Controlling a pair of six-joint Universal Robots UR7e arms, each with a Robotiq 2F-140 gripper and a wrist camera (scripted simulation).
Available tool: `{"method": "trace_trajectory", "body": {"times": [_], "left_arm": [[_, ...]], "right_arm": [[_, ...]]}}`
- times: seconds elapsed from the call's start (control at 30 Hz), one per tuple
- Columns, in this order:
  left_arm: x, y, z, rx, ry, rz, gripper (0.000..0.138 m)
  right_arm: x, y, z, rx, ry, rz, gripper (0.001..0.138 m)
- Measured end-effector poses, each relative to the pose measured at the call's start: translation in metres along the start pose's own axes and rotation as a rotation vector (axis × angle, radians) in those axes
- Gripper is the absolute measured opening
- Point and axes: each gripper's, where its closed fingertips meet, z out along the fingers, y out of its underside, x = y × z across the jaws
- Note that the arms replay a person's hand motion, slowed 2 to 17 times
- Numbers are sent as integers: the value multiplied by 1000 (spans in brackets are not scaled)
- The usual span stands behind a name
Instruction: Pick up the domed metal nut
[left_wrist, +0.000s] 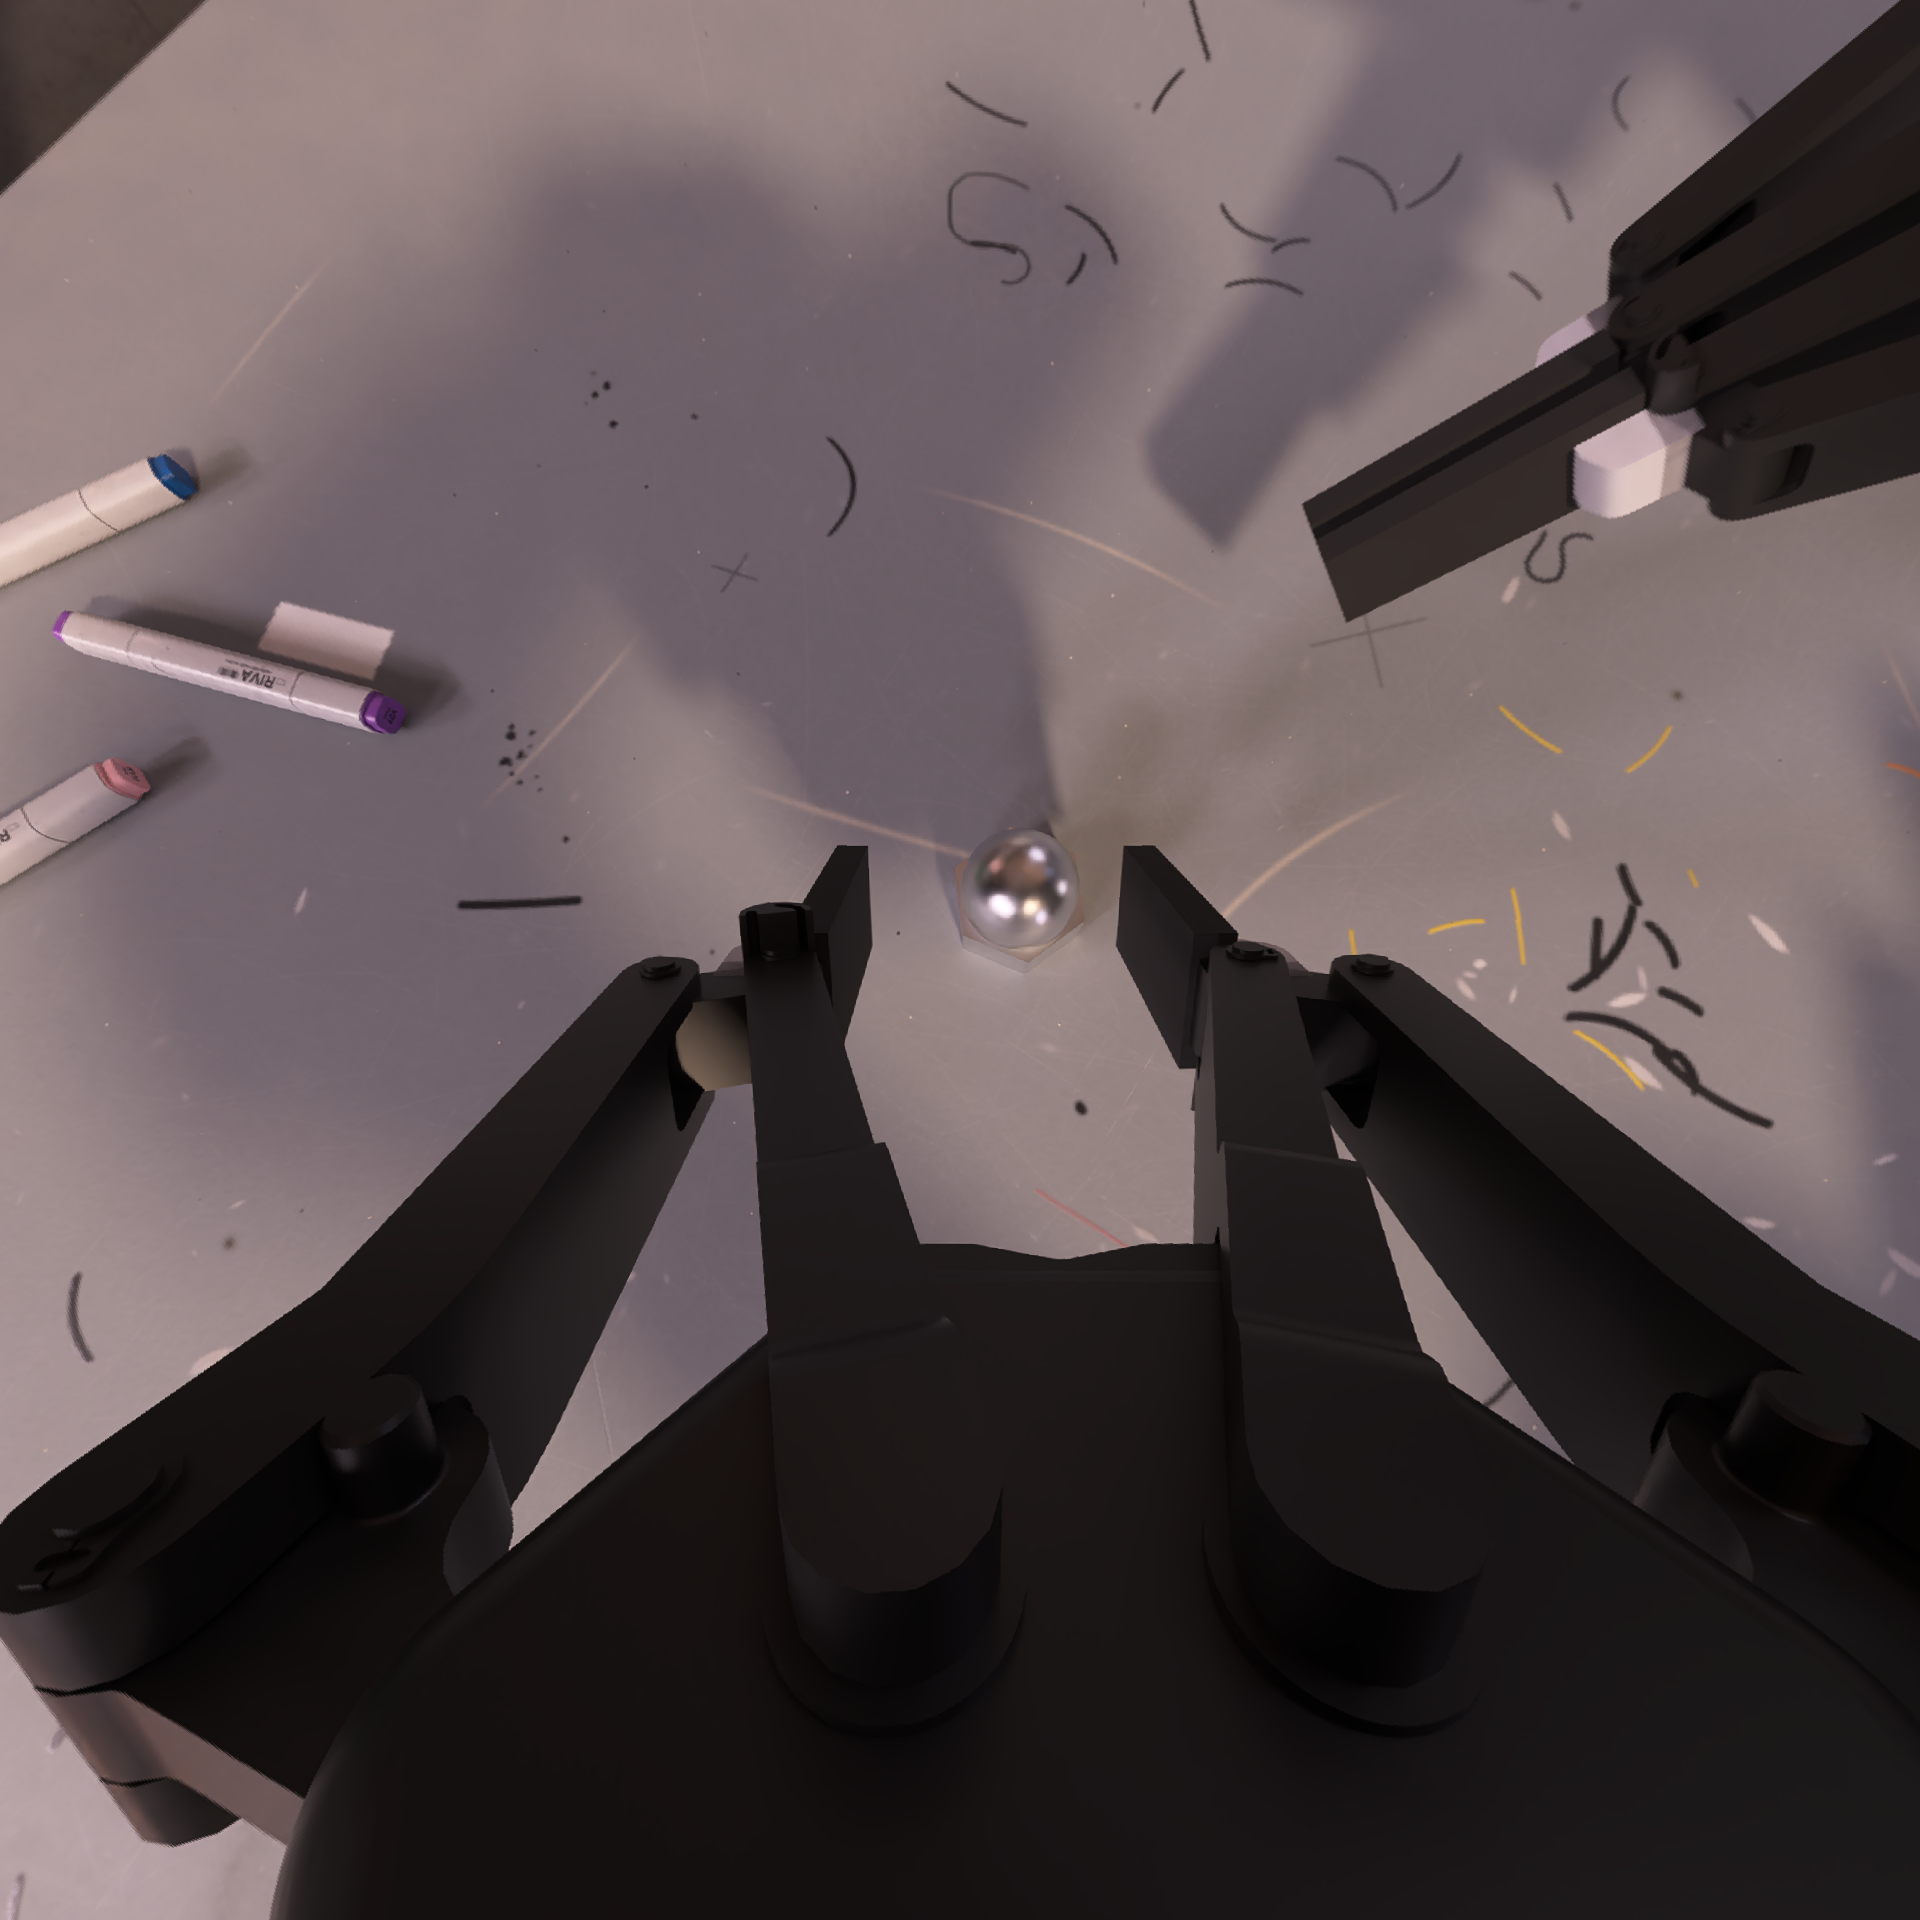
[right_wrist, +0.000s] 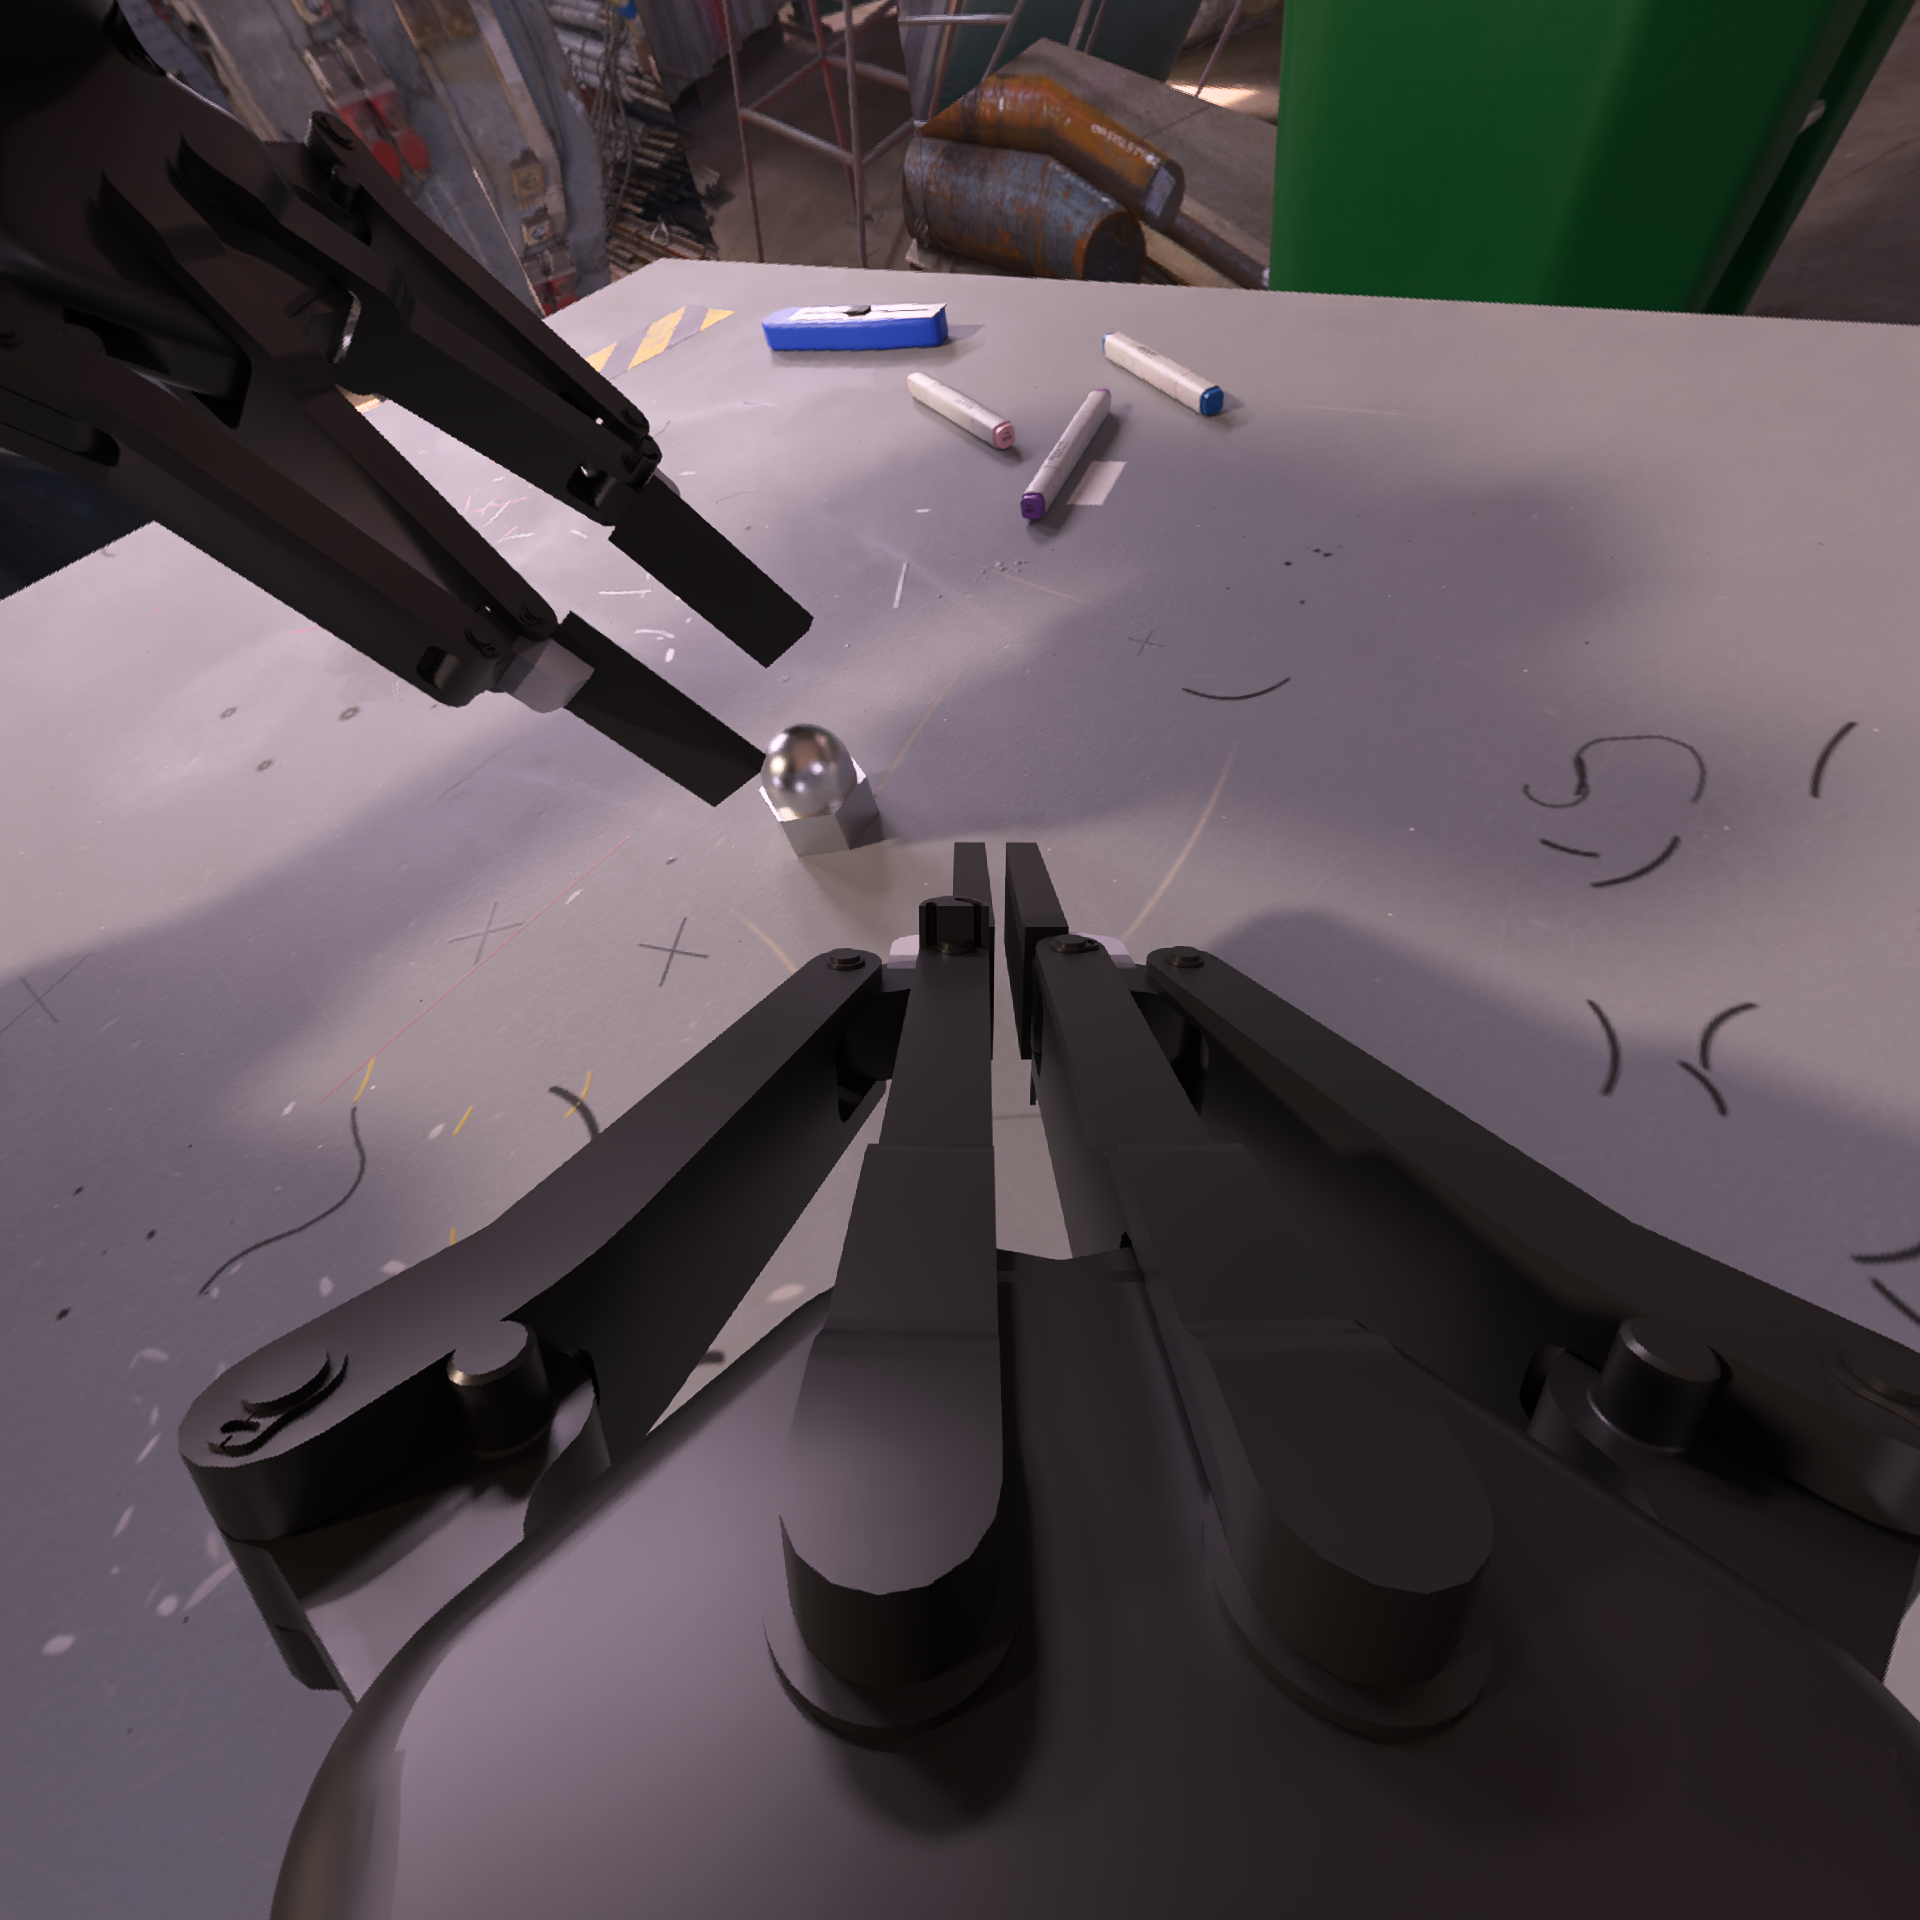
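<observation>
Right now the shiny domed metal nut (left_wrist: 1018, 896) w/ hex base sits upright on the scuffed grey tabletop (left_wrist: 520, 1039), mid-frame in left wrist view, between the left gripper (left_wrist: 992, 909) jaws, which are spread wide, not touching it. Right gripper (right_wrist: 995, 883) jaws nearly closed, empty, hovering just right of the nut in its own view; three white markers (right_wrist: 1070, 447) and a blue box (right_wrist: 854, 326) lie upper centre.

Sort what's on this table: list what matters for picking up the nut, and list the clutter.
For the job:
- domed metal nut, upright on the table
- left gripper, open, fingers either side of the nut
- right gripper, shut, hanging off to the side

Just lying about:
- blue-capped marker
- purple-capped marker
- pink-capped marker
- blue box
</observation>
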Motion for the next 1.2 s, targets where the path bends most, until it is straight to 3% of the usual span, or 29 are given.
{"method": "trace_trajectory", "body": {"times": [0.3,0.83,1.2], "left_arm": [[2,-1,8,-78,-6,0,66],[7,0,18,-182,20,-94,60],[4,4,27,-258,-15,-123,60]], "right_arm": [[11,4,-8,-1,30,18,5],[21,7,-17,-9,45,16,5],[22,7,-18,-10,31,24,5]]}}
